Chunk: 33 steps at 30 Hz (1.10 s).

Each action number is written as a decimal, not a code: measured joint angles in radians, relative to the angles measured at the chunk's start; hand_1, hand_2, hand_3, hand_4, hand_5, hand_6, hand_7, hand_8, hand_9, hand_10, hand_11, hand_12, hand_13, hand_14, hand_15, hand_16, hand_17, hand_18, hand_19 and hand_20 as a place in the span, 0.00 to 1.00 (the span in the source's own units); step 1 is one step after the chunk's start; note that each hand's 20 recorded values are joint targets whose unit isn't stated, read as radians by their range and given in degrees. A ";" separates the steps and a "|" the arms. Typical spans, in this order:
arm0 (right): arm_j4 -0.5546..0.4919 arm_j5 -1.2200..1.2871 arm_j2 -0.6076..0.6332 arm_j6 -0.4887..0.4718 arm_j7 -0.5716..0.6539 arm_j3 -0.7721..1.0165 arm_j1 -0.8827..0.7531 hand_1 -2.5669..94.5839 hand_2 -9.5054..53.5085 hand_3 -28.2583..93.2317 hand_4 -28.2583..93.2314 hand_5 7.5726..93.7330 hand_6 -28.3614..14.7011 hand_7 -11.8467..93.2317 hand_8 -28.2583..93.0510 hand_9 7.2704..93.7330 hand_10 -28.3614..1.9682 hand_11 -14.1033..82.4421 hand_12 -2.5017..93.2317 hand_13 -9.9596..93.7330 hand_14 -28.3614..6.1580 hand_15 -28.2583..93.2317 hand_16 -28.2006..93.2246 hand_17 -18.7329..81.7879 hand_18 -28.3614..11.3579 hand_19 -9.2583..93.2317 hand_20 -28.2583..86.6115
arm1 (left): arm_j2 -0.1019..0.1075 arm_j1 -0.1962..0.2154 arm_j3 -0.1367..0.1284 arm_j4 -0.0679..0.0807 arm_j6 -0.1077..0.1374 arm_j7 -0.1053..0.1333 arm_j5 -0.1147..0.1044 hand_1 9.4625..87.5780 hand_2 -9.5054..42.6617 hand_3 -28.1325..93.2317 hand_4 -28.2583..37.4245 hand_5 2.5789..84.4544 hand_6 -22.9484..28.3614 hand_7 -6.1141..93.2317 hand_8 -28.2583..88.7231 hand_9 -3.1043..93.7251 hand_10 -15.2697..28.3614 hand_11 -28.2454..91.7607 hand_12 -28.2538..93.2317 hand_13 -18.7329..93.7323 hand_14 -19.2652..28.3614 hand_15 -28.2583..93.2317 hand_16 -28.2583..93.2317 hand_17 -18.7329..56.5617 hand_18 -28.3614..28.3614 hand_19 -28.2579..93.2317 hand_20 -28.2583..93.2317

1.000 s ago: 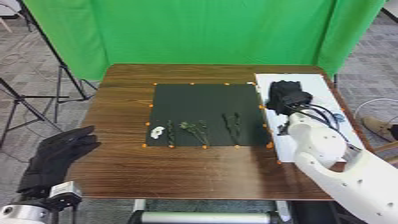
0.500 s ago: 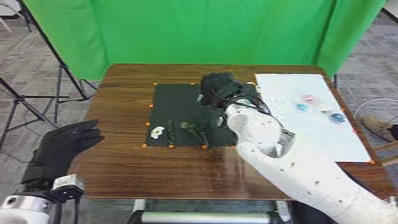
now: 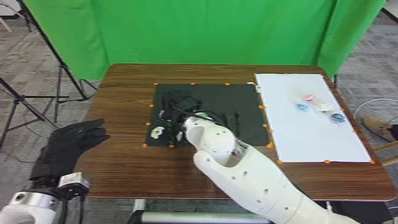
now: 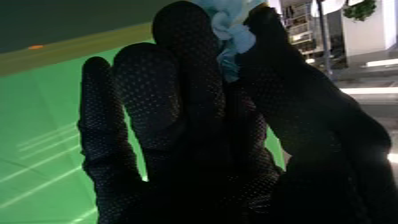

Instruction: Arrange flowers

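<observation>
Textured black-gloved right hand (image 3: 184,101) pinching a ruffled pale-blue flower (image 4: 233,37) over the flat dark mat (image 3: 242,96), white flower (image 3: 157,132) lying near it, left hand (image 3: 64,150) nearly closed, well apart

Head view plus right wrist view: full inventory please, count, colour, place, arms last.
table: one, brown, centre
mat: one, black, on table
white flower: one, mat's near left
stems: several, dark, on mat, some hidden
sheet: one, white, table's right
blossoms: a few, pink, white, blue, on sheet
markers: many, orange, around mat and sheet
backdrop: one, green, behind table
light-blue flower: one, pinched in right hand
left hand: one, black, table's left edge
right hand: one, black, over mat
</observation>
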 measured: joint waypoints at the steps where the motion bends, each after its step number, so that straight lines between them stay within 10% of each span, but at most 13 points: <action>1: 0.003 -0.005 -0.004 0.002 0.001 -0.001 0.000 0.54 0.05 0.82 0.00 0.82 0.76 0.36 0.23 0.89 0.67 0.47 0.31 0.77 0.64 0.77 0.44 0.42 0.22 0.82 0.35 | 0.004 -0.010 0.002 0.001 -0.001 0.000 0.000 0.23 0.31 0.90 0.25 0.56 0.74 0.22 0.17 0.46 0.87 0.58 0.33 0.45 1.00 0.75 0.13 0.14 0.88 0.70 0.38; 33: 0.064 -0.023 -0.060 0.087 0.159 -0.005 0.015 0.48 0.00 0.77 0.00 0.69 0.63 0.35 0.15 0.74 0.54 0.60 0.22 0.67 0.50 0.84 0.40 0.37 0.10 0.83 0.41 | 0.065 -0.112 0.077 0.026 0.001 0.021 -0.021 0.24 0.30 0.91 0.25 0.58 0.74 0.25 0.15 0.47 0.88 0.61 0.32 0.46 1.00 0.76 0.13 0.14 0.88 0.71 0.38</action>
